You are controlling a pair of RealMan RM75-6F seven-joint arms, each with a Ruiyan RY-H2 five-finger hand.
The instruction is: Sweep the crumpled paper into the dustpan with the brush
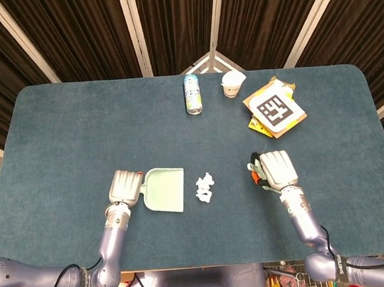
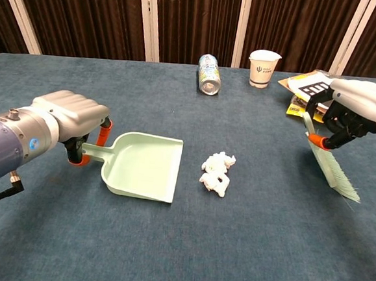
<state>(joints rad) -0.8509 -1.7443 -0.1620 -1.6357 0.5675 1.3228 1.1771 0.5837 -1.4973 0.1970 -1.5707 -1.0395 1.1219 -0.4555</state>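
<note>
1. The surface (image 2: 180,244) is a deep teal blue.
2. The dustpan (image 2: 143,166) is pale mint green.
3. The crumpled paper (image 2: 215,173) is white.
4. The brush (image 2: 334,170) has light green bristles.
5. Both the left hand (image 2: 73,115) and right hand (image 2: 356,108) are silver-grey, with orange tips on the fingers (image 2: 104,132).
6. The cup (image 2: 263,68) is white.
7. The card (image 1: 274,108) bears a black-and-white square pattern over yellow.
8. The curtains (image 2: 87,12) are dark brown with pale strips.
</note>
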